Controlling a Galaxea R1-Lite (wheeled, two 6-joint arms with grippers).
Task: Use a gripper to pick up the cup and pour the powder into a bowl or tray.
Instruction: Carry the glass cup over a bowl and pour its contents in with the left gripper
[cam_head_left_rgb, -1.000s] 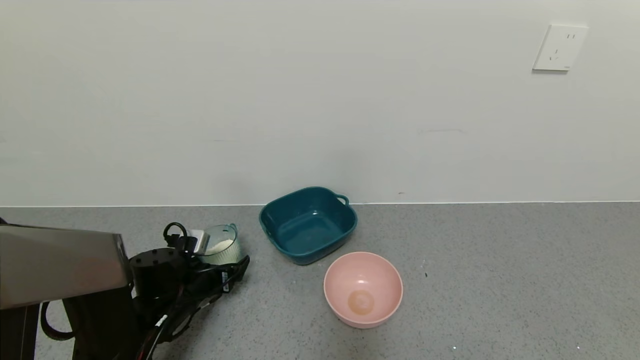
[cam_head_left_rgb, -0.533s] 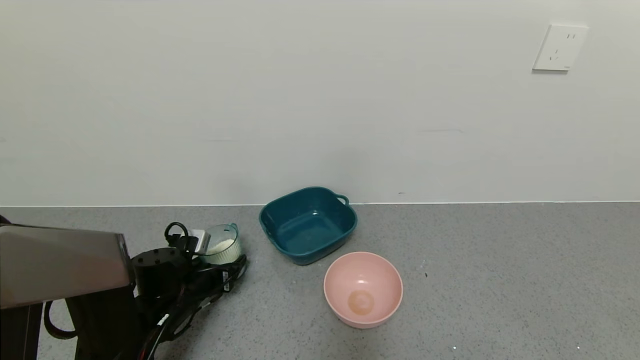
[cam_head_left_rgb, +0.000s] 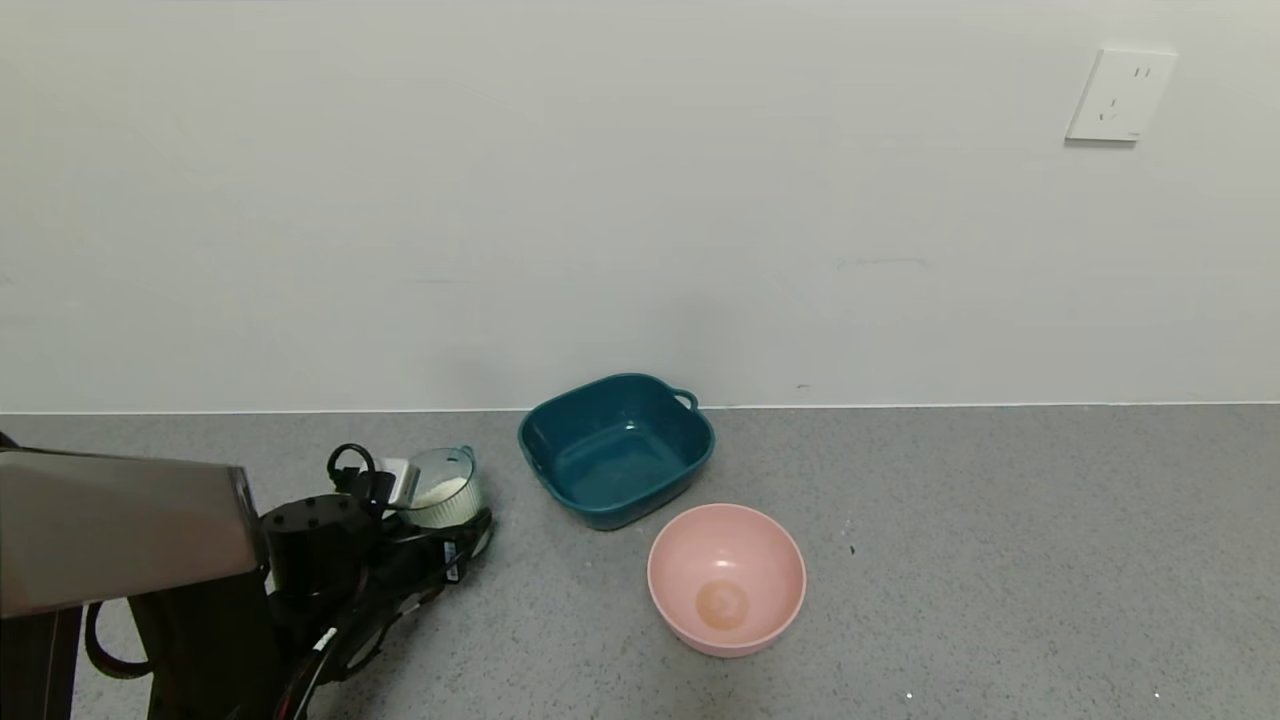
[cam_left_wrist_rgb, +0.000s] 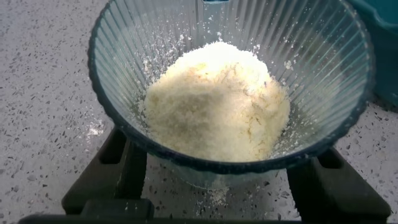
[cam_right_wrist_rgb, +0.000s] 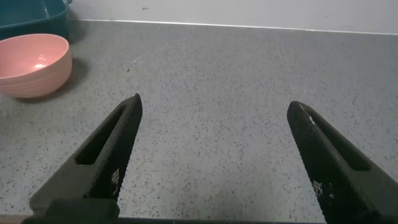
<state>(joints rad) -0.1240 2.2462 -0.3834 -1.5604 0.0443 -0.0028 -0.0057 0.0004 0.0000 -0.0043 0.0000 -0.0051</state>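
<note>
The ribbed pale blue-green cup (cam_head_left_rgb: 441, 487) stands at the left of the grey counter with a heap of cream-white powder (cam_head_left_rgb: 440, 492) inside. My left gripper (cam_head_left_rgb: 455, 520) reaches around it from the near side. In the left wrist view the cup (cam_left_wrist_rgb: 336, 81) fills the frame, the powder (cam_left_wrist_rgb: 217, 106) is heaped in it, and the black fingers (cam_left_wrist_rgb: 121, 168) press its lower sides on both sides. The pink bowl (cam_head_left_rgb: 727, 540) with a brownish spot sits to the right, nearer me. My right gripper (cam_right_wrist_rgb: 214, 106) is open and empty over bare counter, with the pink bowl (cam_right_wrist_rgb: 31, 65) off to one side.
A dark teal squarish tray (cam_head_left_rgb: 616, 462) with handles stands to the right of the cup, near the wall, just behind the pink bowl. A few powder specks lie on the counter under the cup. The wall runs along the counter's far edge. A socket (cam_head_left_rgb: 1120, 95) is high on the right.
The left gripper and the cup have stayed where they were. The bowl, the tray and the right arm have not moved.
</note>
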